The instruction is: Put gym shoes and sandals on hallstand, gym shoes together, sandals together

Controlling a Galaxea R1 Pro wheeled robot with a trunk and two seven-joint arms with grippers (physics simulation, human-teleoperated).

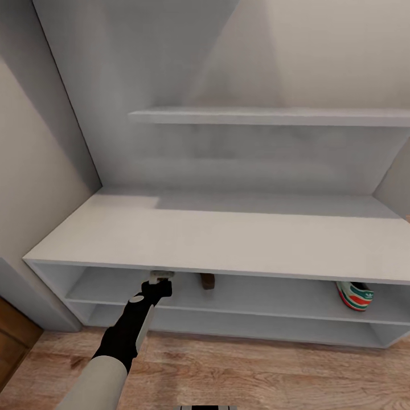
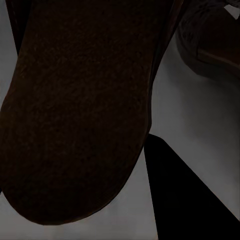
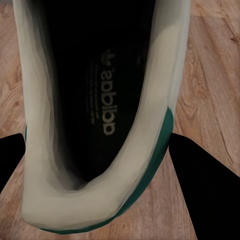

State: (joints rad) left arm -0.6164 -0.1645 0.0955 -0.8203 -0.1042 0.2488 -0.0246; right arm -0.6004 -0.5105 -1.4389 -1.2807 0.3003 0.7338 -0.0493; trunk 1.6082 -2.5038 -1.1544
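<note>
**Left arm at the upper shelf row, a sneaker in the right gripper's view**

The hallstand stands against the pale wall, its flat top bare and lit, with one wall shelf above. Below the top run two open shelf rows. In the upper row, one gym shoe sits toward the right end, heel outward, showing green stripes and a red-orange heel. Nearer the middle of the same row a small brown sandal shows, partly hidden under the front edge of the top. The lower row looks unoccupied in the part that can be seen.

The left arm reaches from the corridor floor up into the upper row, and the left gripper disappears under the top's edge, just beside that sandal. From the left wrist camera, a dark brown sandal sole lies very close between the fingers, with a second sandal beyond it on the grey shelf surface. Whether the fingers are pressing on the sole cannot be told.

The right wrist camera looks down into the second gym shoe, cream-white with a green heel edge, above the wood planks. The dark fingers flank its heel on both sides; whether they grip it cannot be told.
</note>
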